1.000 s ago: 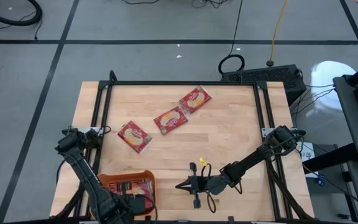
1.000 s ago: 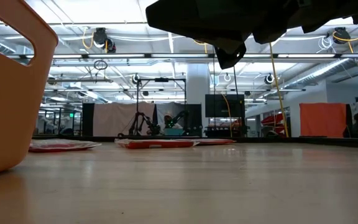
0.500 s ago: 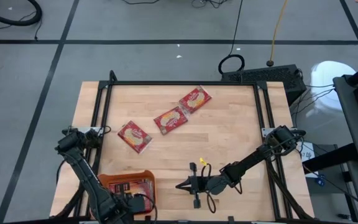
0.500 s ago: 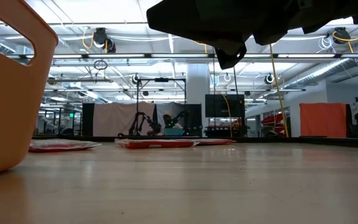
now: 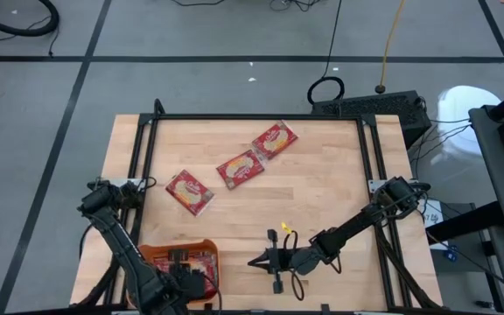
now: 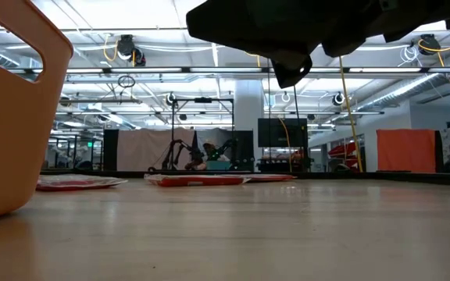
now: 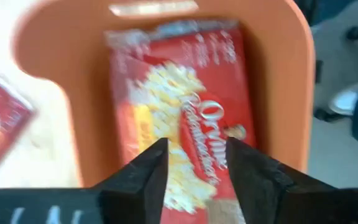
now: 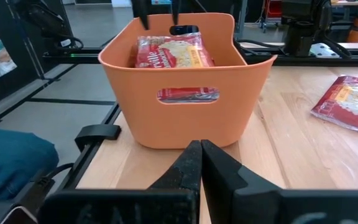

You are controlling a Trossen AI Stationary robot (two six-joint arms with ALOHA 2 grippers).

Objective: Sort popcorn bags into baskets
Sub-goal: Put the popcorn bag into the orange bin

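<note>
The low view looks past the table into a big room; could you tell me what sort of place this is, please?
Probably a robotics lab or open workshop hall: exposed ceiling pipes, another small robot arm rig on a far bench, and orange partition panels.

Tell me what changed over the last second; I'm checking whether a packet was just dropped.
Almost nothing visibly moved. The left gripper hangs over the orange plastic tub, jaws apart, above a flat red popcorn packet lying inside. No release shows. The three red packets on the wooden table and the shut right gripper stayed put.
</note>
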